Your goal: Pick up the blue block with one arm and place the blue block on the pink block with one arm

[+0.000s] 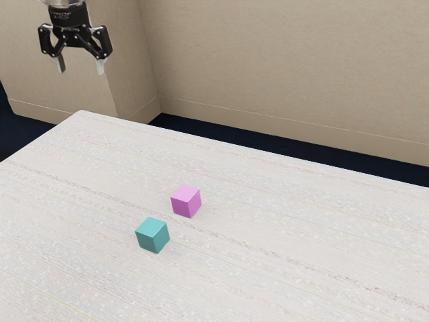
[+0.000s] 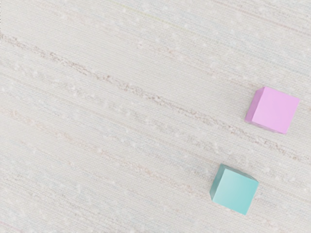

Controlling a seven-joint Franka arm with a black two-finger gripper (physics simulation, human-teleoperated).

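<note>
A teal-blue block [image 1: 153, 235] rests on the pale wooden table [image 1: 301, 221], a short gap in front of a pink block [image 1: 186, 200]; the two do not touch. High at the exterior view's upper left hangs my gripper [image 1: 80, 66], open and holding nothing, far above and well away from both blocks. From the hand's camera, the blue block [image 2: 234, 189] and the pink block [image 2: 272, 109] lie side by side on the table, apart from each other.
Beige walls [image 1: 281, 60] rise behind the table, with a dark floor strip [image 1: 268, 137] past the table's far edge. Bare tabletop [image 2: 97, 121] surrounds both blocks on all sides.
</note>
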